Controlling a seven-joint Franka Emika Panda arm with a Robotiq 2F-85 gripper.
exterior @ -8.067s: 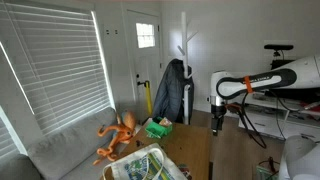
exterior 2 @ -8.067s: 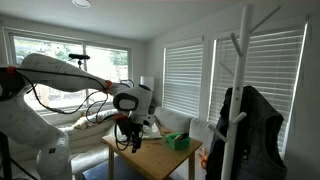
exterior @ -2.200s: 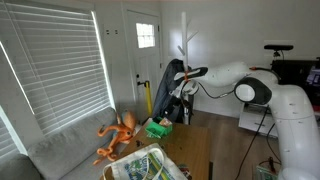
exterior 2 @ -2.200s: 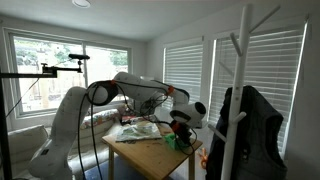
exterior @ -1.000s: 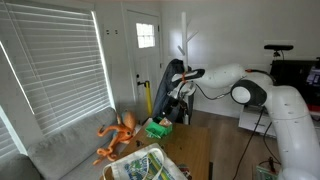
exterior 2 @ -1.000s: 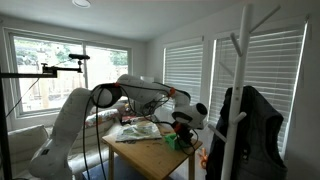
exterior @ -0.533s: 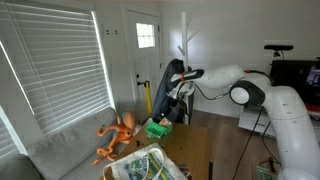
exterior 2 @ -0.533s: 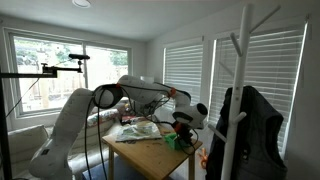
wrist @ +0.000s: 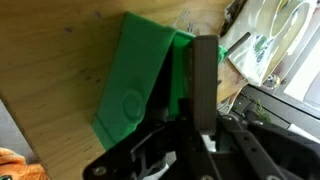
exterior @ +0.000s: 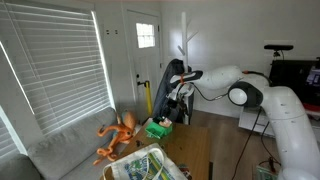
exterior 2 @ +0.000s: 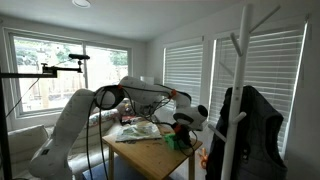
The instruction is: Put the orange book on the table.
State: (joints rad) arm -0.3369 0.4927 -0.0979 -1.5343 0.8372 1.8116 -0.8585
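The wrist view shows tool [wrist: 192,62] against green box [wrist: 135,85].

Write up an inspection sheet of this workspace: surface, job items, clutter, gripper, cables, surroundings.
Surface: brown wooden table, plank top.
Job's things: orange book, nothing seen for certain; an orange shape at the corner of the wrist view is too cut off to name.
Clutter: green box lying flat on the table; white tote bag beyond it.
Gripper: gripper down at the green box, one finger alongside its edge; nearly shut.
Cables: black cable running along the arm.
Surroundings: grey couch with an orange octopus toy; coat rack with a dark jacket; window blinds.
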